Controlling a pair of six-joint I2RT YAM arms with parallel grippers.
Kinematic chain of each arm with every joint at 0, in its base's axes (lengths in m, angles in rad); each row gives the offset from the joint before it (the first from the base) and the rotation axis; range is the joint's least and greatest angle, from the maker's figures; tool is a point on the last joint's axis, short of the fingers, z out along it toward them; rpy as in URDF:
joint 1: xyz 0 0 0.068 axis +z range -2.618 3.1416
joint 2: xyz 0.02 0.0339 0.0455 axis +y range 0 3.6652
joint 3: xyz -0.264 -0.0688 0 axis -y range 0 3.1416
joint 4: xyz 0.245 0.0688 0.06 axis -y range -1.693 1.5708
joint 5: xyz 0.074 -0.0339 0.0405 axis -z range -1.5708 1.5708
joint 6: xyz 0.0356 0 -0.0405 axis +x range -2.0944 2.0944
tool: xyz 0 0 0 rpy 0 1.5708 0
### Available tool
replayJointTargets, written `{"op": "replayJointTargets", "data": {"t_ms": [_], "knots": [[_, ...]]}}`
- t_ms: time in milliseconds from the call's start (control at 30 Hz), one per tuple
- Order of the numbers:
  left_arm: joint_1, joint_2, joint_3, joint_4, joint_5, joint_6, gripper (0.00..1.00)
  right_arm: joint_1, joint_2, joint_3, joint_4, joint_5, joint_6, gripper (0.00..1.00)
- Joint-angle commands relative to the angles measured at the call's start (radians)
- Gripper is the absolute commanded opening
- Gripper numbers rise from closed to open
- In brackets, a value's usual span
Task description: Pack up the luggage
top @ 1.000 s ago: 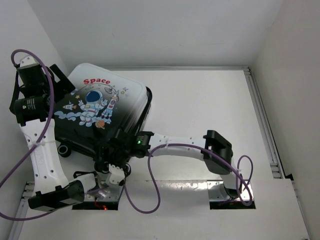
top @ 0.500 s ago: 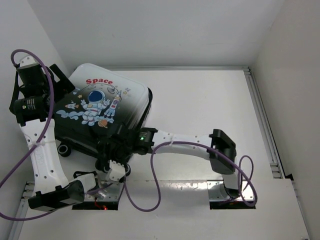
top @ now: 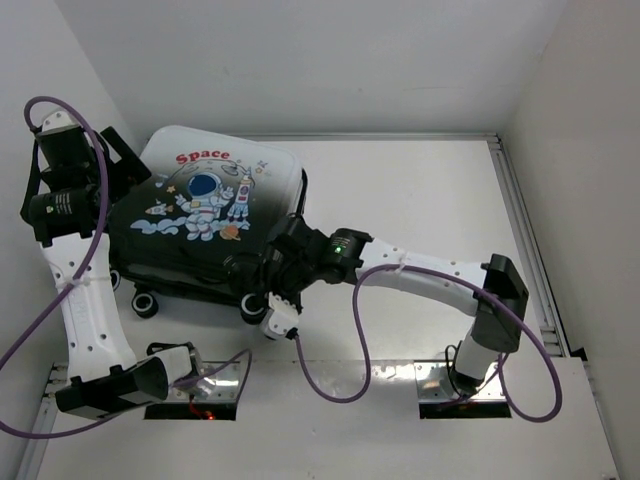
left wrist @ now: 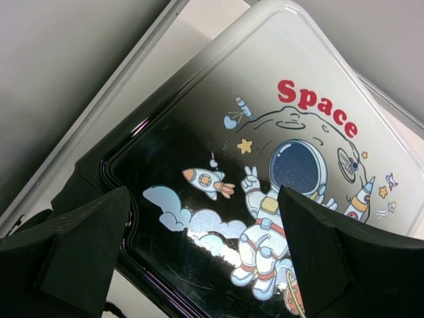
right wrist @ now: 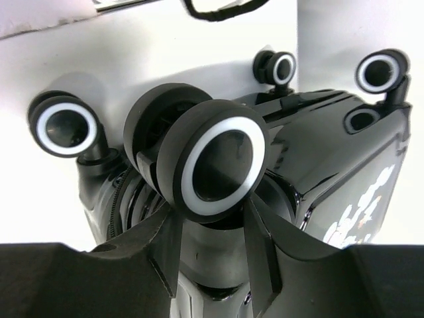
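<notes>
The luggage (top: 215,215) lies closed and flat at the table's back left, astronaut and "Space" print facing up, casters toward the near edge. In the left wrist view its shell (left wrist: 265,165) fills the frame. My left gripper (top: 118,168) hangs over the shell's left edge, and its fingers (left wrist: 202,199) stand wide open with nothing between them. My right gripper (top: 258,280) reaches to the luggage's near right corner. Its fingers (right wrist: 212,228) are shut on the stem of a black caster (right wrist: 215,159) with a white ring.
Other casters (right wrist: 64,129) (right wrist: 381,71) stick out from the luggage's base. White walls stand close on the left, back and right. A metal rail (top: 525,240) runs along the right side. Purple cables (top: 330,385) loop over the near edge.
My right gripper has closed on the caster and moved right and away from me. The luggage has slid and turned with it. The left gripper stays open.
</notes>
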Motion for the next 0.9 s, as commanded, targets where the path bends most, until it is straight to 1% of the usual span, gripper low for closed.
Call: {"op": "replayJointTargets", "data": {"t_ms": [0,33,67,133,167,233,300,400,467,500,567,600,700,733,767,800,833,867], "knots": [[0.011,0.002,-0.005,0.033,0.021,-0.001,0.99,-0.117,0.030,-0.090,-0.038,0.123,0.045,0.00],[0.022,0.002,-0.005,0.033,0.021,-0.001,0.99,-0.135,0.033,-0.130,-0.042,0.131,0.037,0.00],[0.022,-0.007,-0.015,0.033,0.021,-0.001,0.99,-0.181,0.039,-0.141,-0.039,0.145,0.021,0.00],[0.022,-0.007,-0.029,0.033,0.021,0.010,0.99,-0.213,0.033,-0.187,-0.050,0.156,0.010,0.00],[0.022,-0.019,-0.041,0.033,0.021,0.010,0.99,-0.264,0.019,-0.201,-0.050,0.154,0.002,0.00],[0.022,-0.029,-0.052,0.033,0.021,0.010,0.99,-0.295,-0.002,-0.251,-0.051,0.159,-0.010,0.00],[0.022,-0.029,-0.063,0.024,0.012,0.010,0.99,-0.359,-0.024,-0.291,-0.051,0.162,-0.021,0.00],[0.022,-0.029,-0.072,0.024,0.002,0.010,0.99,-0.460,-0.038,-0.313,-0.057,0.177,-0.035,0.00],[0.022,-0.029,-0.072,0.015,-0.007,0.010,0.99,-0.502,-0.044,-0.319,-0.065,0.186,-0.048,0.00],[0.031,-0.029,-0.072,0.015,-0.007,0.001,0.99,-0.572,-0.056,-0.336,-0.065,0.186,-0.076,0.00],[0.031,-0.029,-0.081,0.015,-0.007,0.001,0.99,-0.618,-0.071,-0.357,-0.061,0.194,-0.114,0.00],[0.031,-0.029,-0.081,0.015,-0.007,0.001,0.99,-0.692,-0.077,-0.366,-0.054,0.192,-0.131,0.00],[0.031,-0.007,-0.081,0.015,-0.007,0.001,0.99,-0.799,-0.084,-0.373,-0.007,0.197,-0.139,0.00],[0.031,-0.007,-0.081,0.015,0.002,0.001,0.99,-0.816,-0.099,-0.379,0.046,0.183,-0.101,0.02],[0.031,-0.007,-0.081,0.024,0.002,0.001,0.99,-0.841,-0.105,-0.382,0.121,0.164,-0.054,0.08],[0.031,0.002,-0.081,0.024,0.002,-0.008,0.99,-0.847,-0.123,-0.351,0.143,0.159,0.018,0.13],[0.031,0.002,-0.081,0.033,0.011,-0.008,0.99,-0.849,-0.123,-0.319,0.148,0.137,0.283,0.20],[0.031,0.002,-0.081,0.033,0.011,-0.008,0.99,-0.847,-0.120,-0.220,0.065,0.110,0.388,0.36]]}}
